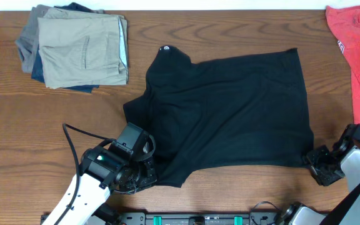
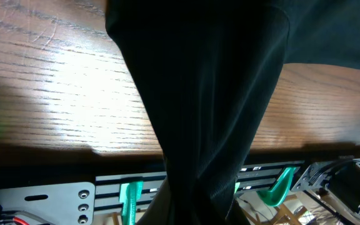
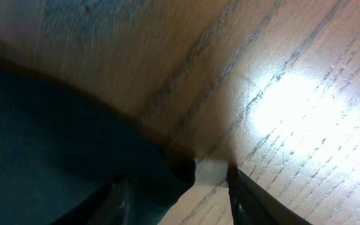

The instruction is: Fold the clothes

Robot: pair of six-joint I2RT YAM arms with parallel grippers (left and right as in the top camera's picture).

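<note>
The left pincer (image 1: pixel 145 170) was pinching the near-left corner of the black garment (image 1: pixel 230 112), the cloth bunched into it. The right pincer (image 3: pixel 181 190) stood spread, with the near-right corner just inside its gap, ungripped. The garment lay mostly flat mid-desk (image 1: pixel 230 31). Lifting now would likely raise one corner only, dragging and skewing the cloth. The right pincer might also close on bare wood.
</note>
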